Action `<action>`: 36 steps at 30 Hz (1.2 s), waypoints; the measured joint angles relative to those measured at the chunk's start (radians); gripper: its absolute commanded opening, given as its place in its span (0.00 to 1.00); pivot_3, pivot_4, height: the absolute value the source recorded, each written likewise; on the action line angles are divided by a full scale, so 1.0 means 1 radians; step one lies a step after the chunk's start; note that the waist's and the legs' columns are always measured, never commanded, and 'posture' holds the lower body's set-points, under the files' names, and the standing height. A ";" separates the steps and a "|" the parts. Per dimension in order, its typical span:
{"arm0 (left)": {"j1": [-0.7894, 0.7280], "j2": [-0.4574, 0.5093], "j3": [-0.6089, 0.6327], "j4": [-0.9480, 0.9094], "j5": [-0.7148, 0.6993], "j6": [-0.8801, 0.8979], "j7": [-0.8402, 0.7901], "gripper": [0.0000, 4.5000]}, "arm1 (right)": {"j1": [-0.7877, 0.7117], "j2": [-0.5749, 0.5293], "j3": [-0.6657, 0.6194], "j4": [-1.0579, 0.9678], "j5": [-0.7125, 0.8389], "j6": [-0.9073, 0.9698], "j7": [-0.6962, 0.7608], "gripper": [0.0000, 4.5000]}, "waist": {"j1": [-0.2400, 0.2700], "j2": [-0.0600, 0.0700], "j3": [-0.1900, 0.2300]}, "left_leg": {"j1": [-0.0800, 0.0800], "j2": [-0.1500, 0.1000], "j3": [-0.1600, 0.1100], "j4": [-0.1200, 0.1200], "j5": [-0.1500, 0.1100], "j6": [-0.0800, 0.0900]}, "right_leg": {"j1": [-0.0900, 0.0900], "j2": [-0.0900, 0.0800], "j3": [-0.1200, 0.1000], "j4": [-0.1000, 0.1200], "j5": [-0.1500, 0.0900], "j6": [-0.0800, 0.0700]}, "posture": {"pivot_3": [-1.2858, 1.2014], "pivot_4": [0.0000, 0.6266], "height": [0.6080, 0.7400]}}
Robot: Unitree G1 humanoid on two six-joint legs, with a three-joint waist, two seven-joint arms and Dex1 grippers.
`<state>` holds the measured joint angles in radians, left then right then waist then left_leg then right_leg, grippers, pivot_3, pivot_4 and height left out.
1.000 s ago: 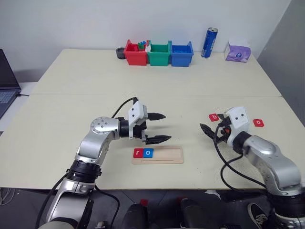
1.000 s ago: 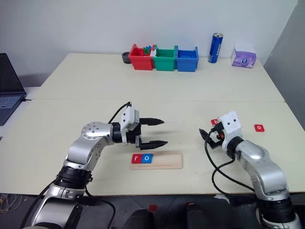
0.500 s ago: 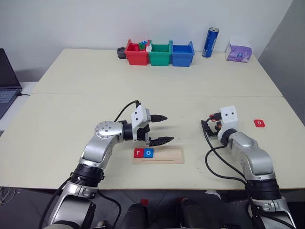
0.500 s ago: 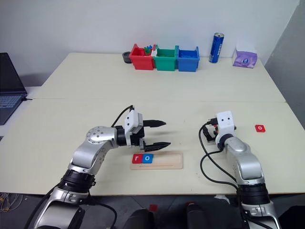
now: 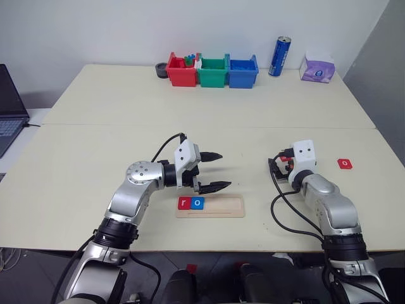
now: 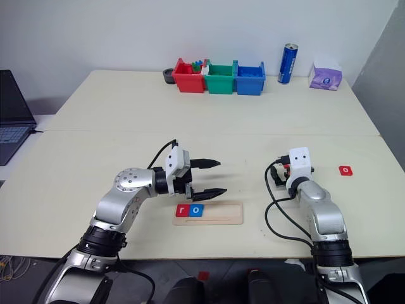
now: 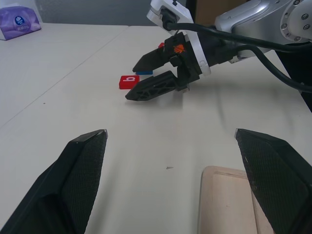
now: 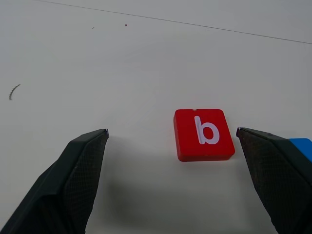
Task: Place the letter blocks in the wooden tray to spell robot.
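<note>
The wooden tray (image 5: 218, 207) lies near the table's front edge. A red r block (image 5: 183, 202) and a blue o block (image 5: 197, 202) sit side by side at its left end. My left gripper (image 5: 224, 169) hovers open just above and behind the tray, empty. My right gripper (image 5: 277, 168) is open and low over the table to the right. A red b block (image 8: 203, 134) lies flat just ahead of its fingertips, with a blue block's edge (image 8: 302, 146) beside it. Another red o block (image 5: 343, 163) lies further right.
Red (image 5: 180, 71), green (image 5: 211, 71) and blue (image 5: 242, 71) bins stand at the back. A blue can (image 5: 278, 56) and a purple tissue pack (image 5: 316, 68) are to their right. A laptop (image 5: 9, 114) sits at the far left.
My right arm has swung forward and down, so its gripper now points at the b block and covers it in the head views. The left arm has held still.
</note>
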<state>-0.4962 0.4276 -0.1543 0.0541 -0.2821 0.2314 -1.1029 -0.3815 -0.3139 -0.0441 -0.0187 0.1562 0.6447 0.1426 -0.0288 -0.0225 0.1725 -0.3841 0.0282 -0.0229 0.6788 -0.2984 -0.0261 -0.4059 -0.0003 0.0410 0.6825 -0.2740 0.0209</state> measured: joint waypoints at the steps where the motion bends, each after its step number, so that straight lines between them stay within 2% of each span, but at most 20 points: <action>1: 0.000 0.000 0.000 0.000 -0.001 0.000 -0.001 0.99 | -0.002 0.001 -0.004 0.003 -0.001 -0.001 -0.001 1.00 | 0.000 0.000 0.000 | 0.000 0.000 0.000 0.000 0.000 0.000 | 0.000 0.000 0.000 0.000 0.000 0.000 | 0.52 0.24 1.00; 23: 0.000 -0.004 0.000 -0.010 -0.011 0.000 0.001 0.99 | -0.061 0.032 -0.054 0.124 -0.016 -0.021 -0.006 1.00 | 0.000 0.000 0.000 | 0.000 0.000 0.000 0.000 0.000 0.000 | 0.000 0.000 0.000 0.000 0.000 0.000 | 0.52 0.24 1.00; 26: 0.000 -0.004 0.000 -0.011 -0.011 0.000 0.000 1.00 | -0.061 0.040 -0.055 0.124 -0.016 -0.021 -0.007 0.87 | -0.001 0.000 0.000 | 0.000 0.000 0.000 0.000 0.000 0.000 | 0.000 0.000 0.000 0.000 0.000 0.000 | 0.52 0.24 1.00; 33: 0.000 -0.004 0.000 -0.011 -0.011 0.000 -0.002 1.00 | -0.062 0.052 -0.055 0.123 -0.015 -0.021 -0.005 0.33 | 0.000 0.000 0.000 | 0.000 0.000 0.000 0.000 0.000 0.000 | 0.000 0.000 0.000 0.000 0.000 0.000 | 0.52 0.24 1.00; 36: -0.001 -0.004 0.000 -0.011 -0.011 0.000 -0.004 1.00 | -0.061 0.052 -0.055 0.122 -0.015 -0.021 -0.005 0.32 | 0.000 0.000 0.000 | 0.000 0.000 0.000 0.000 0.000 0.000 | 0.000 0.000 0.000 0.000 0.000 0.000 | 0.52 0.24 1.00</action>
<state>-0.4967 0.4237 -0.1544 0.0434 -0.2932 0.2317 -1.1073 -0.4429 -0.2617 -0.0987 0.1034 0.1412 0.6238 0.1372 -0.0289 -0.0224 0.1725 -0.3841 0.0283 -0.0230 0.6785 -0.2984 -0.0261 -0.4059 -0.0007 0.0410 0.6823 -0.2740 0.0209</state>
